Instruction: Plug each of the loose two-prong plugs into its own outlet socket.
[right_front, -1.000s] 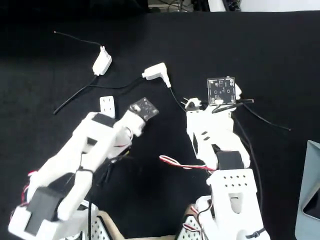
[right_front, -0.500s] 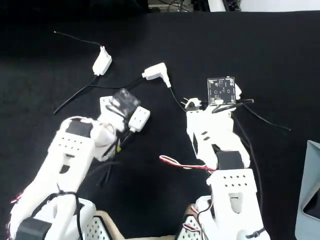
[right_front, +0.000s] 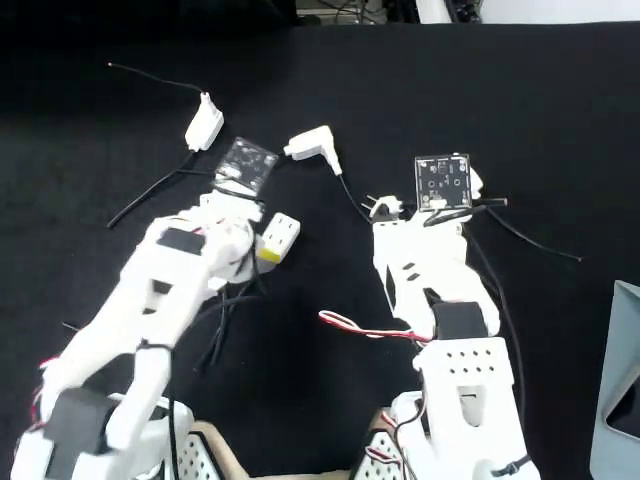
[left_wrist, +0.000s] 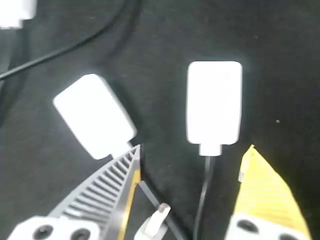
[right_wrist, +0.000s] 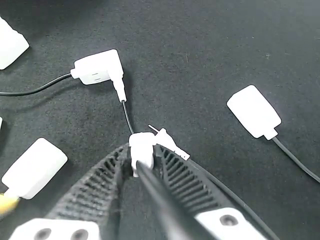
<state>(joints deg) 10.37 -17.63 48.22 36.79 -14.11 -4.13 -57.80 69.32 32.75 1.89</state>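
At the centre of the black table, the right gripper was clamped on a small white two-prong plug. Its prongs poked clear beside the fingertips. A thin black cord ran from under the plug to an angled white socket, which lay toward ten o'clock from it in the high view, slots showing. Off at nine o'clock, the left gripper hung spread wide over a white corded block, gripping nothing. That block was a socket. The plug looked light and rigid, with thin prongs that would likely bend if knocked. Its cord seemed springy enough to tug it askew. The flat sides of the body seemed the best hold, leaving the prongs free to meet the slots.
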